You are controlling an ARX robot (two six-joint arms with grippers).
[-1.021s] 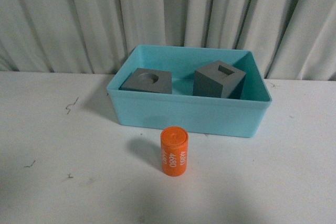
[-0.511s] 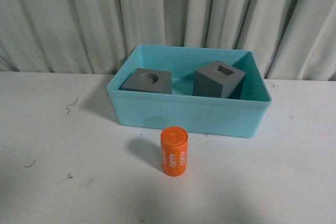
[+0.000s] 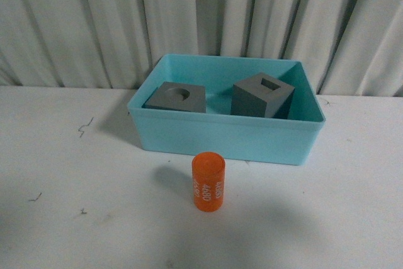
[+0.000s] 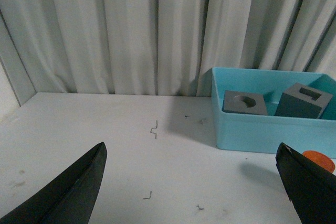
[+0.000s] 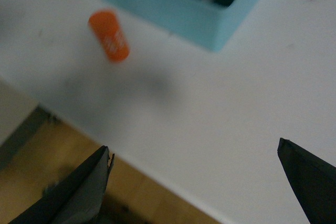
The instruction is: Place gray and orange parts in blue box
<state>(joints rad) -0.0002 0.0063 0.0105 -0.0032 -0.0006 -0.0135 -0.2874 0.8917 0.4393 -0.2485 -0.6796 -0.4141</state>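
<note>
Both hover with jaws spread wide: left gripper (image 4: 191,146), right gripper (image 5: 193,146).

blue box (image 4: 252,136): sits by the curtain (image 4: 131,30), two gray cubes (image 4: 244,102) inside.
orange cylinder (image 4: 318,160): on the white table (image 4: 105,124), near the box, partly hidden.
left gripper (image 4: 190,148): fingers spread wide.

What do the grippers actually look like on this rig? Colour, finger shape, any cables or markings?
Only the wrist views show them. Left gripper: two matte black fingers, wedge-shaped, tapering to a point. Right gripper: the same black wedges, blurrier. No cables, markings or arm links visible; the front view shows neither arm.
</note>
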